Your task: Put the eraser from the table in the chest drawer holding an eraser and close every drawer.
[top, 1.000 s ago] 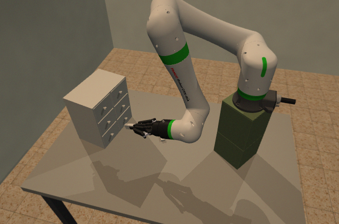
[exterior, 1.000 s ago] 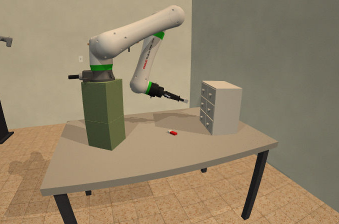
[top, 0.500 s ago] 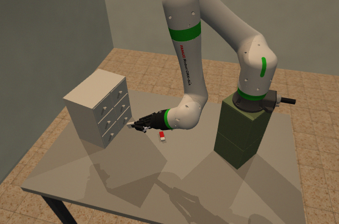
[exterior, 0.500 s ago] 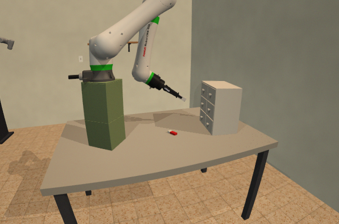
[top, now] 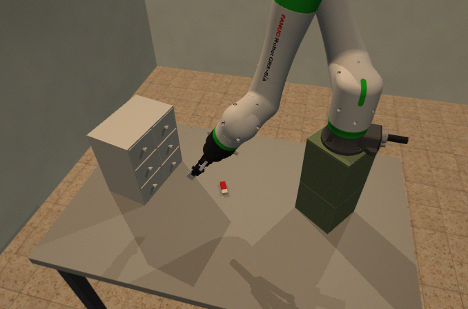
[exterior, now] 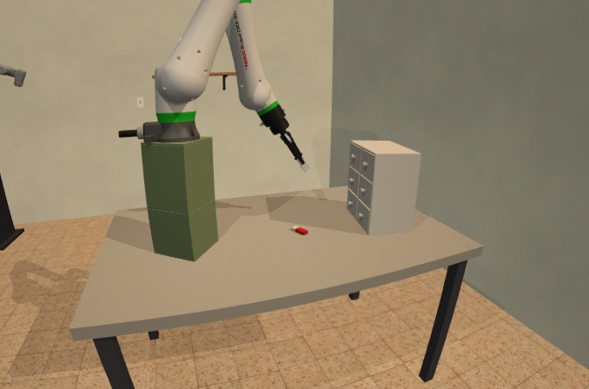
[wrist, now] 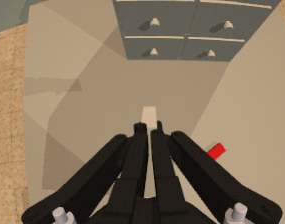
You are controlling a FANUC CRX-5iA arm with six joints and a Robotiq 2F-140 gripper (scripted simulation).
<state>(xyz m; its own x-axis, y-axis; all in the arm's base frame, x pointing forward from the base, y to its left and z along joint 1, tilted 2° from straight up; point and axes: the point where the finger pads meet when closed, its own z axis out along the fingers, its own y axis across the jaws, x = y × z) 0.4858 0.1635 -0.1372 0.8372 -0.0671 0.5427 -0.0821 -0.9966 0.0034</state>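
Pincer: the black metal pincer (top: 193,173) (exterior: 301,161) (wrist: 149,116) is pressing its two fingers together. In the outside view it is hanging above the bench, near the middle of the frame, and tilting down toward the right.
Pale tip: a small, flat, pale piece (top: 191,176) (exterior: 305,168) (wrist: 149,115) is sticking out past the fingers.
Eraser: the small red and white block-shaped eraser (top: 223,187) (exterior: 300,230) (wrist: 216,151) is lying on the bench, near the middle of the top view. In the wrist view its red part is showing at the lower right. It is sitting well apart from the chest.
Chest: the little pale chest (top: 132,120) (exterior: 393,192) (wrist: 130,17) is standing upright at the left of the top view and the right of the outside view.
Drawers: six grey fronts with round white knobs are making three rows of two, and all are looking pushed in.
Arm: the big white arm with green rings (top: 241,118) (exterior: 254,94) is bending down from the top of both room views.
Stand: a tall green box (top: 318,178) (exterior: 167,183) is holding the arm up.
Bench: the grey-brown bench (top: 275,174) (exterior: 258,266) (wrist: 108,85) is carrying the chest, eraser and green box.
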